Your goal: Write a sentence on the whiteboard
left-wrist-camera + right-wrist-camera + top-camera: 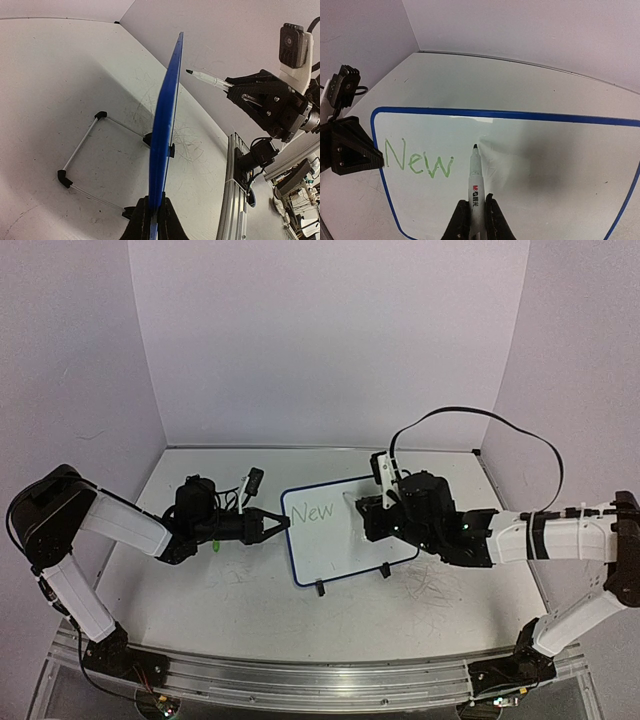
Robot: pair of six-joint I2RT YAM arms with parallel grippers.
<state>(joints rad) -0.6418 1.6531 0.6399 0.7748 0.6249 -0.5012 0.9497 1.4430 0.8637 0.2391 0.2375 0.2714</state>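
Item: whiteboard, blue-rimmed with rounded corners, standing mid-table on two black feet, between the two arms. In the left wrist view it is seen edge-on, leaning on a wire stand with black corner pieces that rests on the table. Marking: sentence, begun only; one green word, "New", sits at the upper left of the board face, and the rest of the face is unwritten. Left gripper: clenched on the board's left rim, its two fingers pinching the blue edge from either side. Right gripper: clamped on a marker, fingers closed around the lower barrel, with the dark tip pointing at the board just to the right of "New". In the left wrist view the marker projects from the right gripper towards the board face with a slim gap at the tip; whether the tip touches the board cannot be told for certain. Support: white table, scuffed with faint grey scribbles in front of the board. Fittings: a black cable loops above the right arm.
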